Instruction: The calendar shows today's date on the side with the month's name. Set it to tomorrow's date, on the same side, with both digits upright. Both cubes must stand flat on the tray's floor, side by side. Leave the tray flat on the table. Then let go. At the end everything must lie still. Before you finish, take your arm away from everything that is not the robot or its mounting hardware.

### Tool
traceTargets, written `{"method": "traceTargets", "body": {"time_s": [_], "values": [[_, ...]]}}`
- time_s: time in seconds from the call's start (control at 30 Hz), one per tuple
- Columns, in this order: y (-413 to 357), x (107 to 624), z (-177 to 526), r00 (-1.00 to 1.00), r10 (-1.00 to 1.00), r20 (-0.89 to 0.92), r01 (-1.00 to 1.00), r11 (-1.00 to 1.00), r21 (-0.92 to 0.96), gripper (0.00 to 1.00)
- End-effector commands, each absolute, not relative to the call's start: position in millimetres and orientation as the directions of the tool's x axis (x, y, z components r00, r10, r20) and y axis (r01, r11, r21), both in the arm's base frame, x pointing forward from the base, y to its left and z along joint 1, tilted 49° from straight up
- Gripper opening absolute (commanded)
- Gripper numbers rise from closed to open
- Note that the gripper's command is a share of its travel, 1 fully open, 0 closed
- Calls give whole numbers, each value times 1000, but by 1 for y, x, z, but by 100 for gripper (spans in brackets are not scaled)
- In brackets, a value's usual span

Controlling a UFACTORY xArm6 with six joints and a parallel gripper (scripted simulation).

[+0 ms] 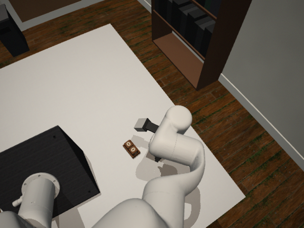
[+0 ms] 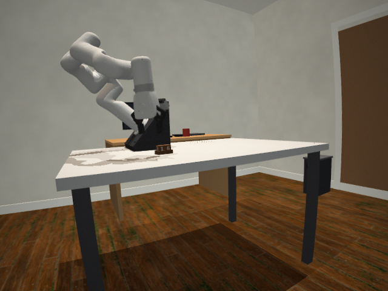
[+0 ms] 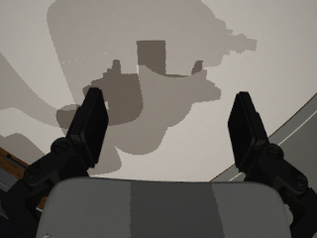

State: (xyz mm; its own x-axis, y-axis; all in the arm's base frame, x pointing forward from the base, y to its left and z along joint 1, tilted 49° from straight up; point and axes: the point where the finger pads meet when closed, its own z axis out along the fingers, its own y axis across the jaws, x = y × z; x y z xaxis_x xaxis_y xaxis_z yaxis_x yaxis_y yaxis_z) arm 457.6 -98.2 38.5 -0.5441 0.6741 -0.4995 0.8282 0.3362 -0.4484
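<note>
The calendar [image 1: 131, 148] is a small brown tray holding two cubes side by side, flat on the white table. From above, both top faces show 0. In the side view the calendar [image 2: 163, 148] faces the camera with the digits 1 and 6. My gripper [image 3: 168, 105] is open and empty, pointing down above bare table beside the calendar. In the side view the gripper [image 2: 150, 124] hangs above and to the left of the calendar. In the overhead view the arm's wrist link hides most of the gripper.
The black base block [image 1: 41, 166] sits on the table left of the calendar. The table's right edge [image 1: 211, 147] runs close to the arm. A bookshelf [image 1: 194, 32] stands on the floor beyond it. A desk with a red cup [image 2: 185, 131] is behind the table.
</note>
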Motion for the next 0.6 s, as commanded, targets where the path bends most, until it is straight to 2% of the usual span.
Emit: {"method": "traceTargets", "body": {"time_s": [0.0, 0.37, 0.47, 0.57], "values": [[-96, 457, 47, -648, 640, -413, 747, 430, -507, 100], [-92, 454, 63, -830, 510, -226, 535, 614, -580, 100], [-92, 454, 63, -832, 508, -224, 532, 616, -581, 100], [-90, 453, 70, -889, 435, -141, 428, 683, -592, 100]]}}
